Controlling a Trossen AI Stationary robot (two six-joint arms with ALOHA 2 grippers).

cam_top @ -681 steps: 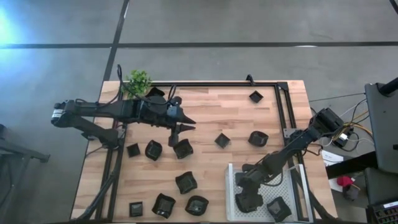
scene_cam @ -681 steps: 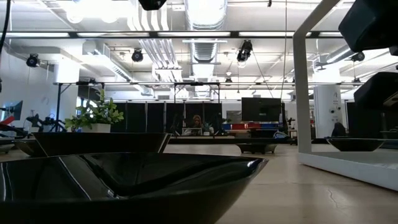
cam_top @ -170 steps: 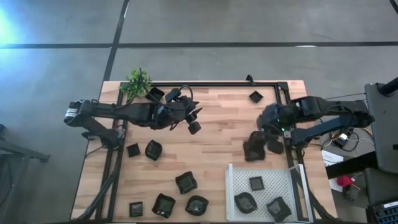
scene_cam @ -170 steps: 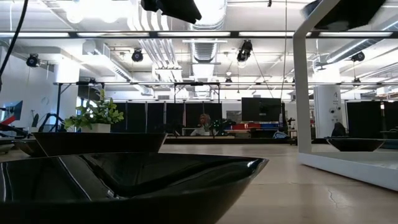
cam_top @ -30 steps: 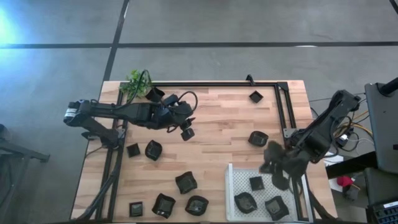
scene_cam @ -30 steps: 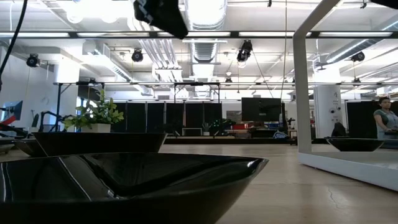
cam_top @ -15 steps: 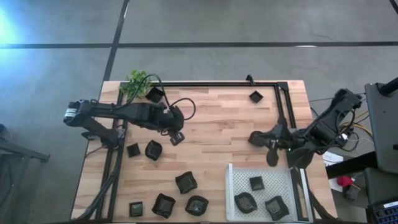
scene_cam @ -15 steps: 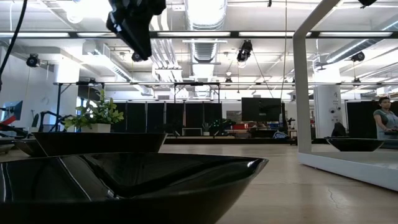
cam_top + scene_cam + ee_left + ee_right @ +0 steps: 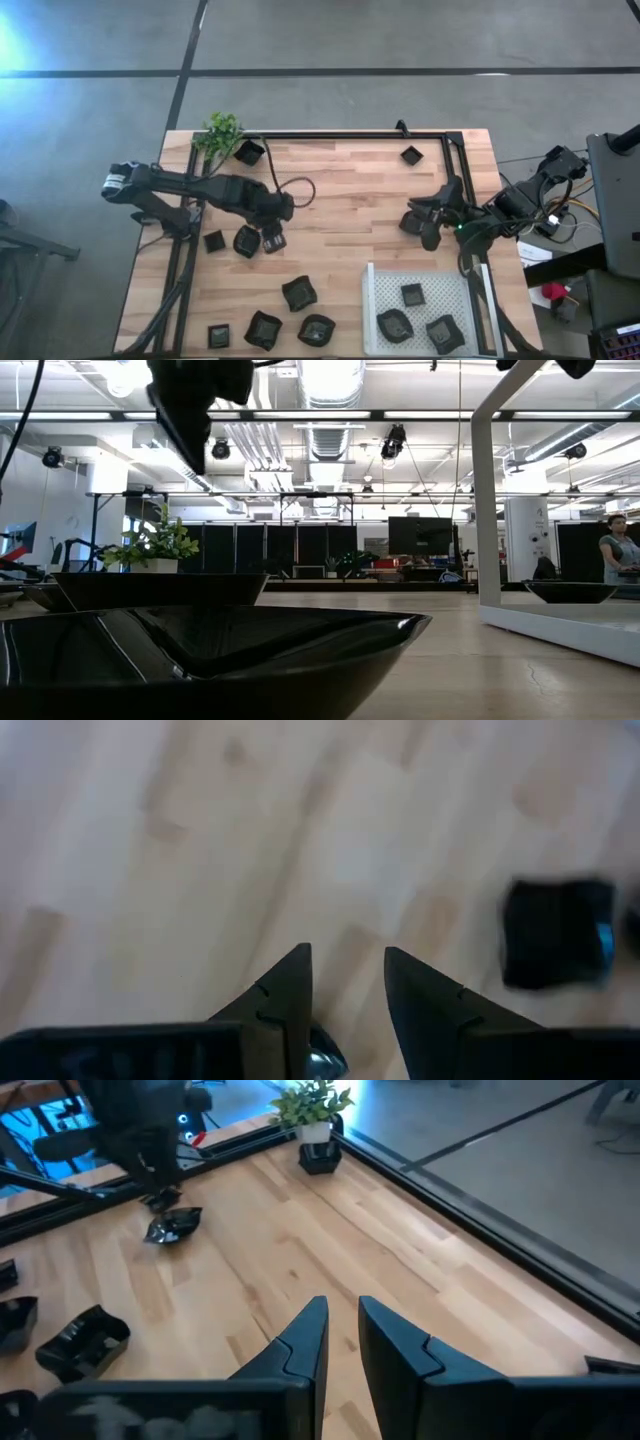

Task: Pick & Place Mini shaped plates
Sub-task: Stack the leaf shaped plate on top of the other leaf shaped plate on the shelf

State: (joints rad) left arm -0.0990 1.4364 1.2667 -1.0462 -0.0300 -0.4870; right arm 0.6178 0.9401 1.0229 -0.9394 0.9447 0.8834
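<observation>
Black mini shaped plates lie scattered on the wooden table (image 9: 340,200); three rest in the white perforated tray (image 9: 455,300). My left gripper (image 9: 272,240) points down, open, over bare wood (image 9: 345,955), just right of one plate (image 9: 246,241), which also shows in the left wrist view (image 9: 555,932). My right gripper (image 9: 425,228) hangs above the table's right side, pointing left. Its fingers stand a narrow gap apart (image 9: 340,1305) with nothing between them. A plate (image 9: 409,220) lies partly under it.
A green plant (image 9: 221,130) stands at the far left corner beside a plate (image 9: 248,152). Another plate (image 9: 411,155) lies at the far right. More plates lie along the near left (image 9: 299,293) (image 9: 264,328) (image 9: 316,329). A black rail frames the table.
My left gripper has come down and toward the near left, tipping from slanted to pointing nearly straight down beside a plate. My right gripper has swung from above the tray toward the far edge, turning to point left over the plate there.
</observation>
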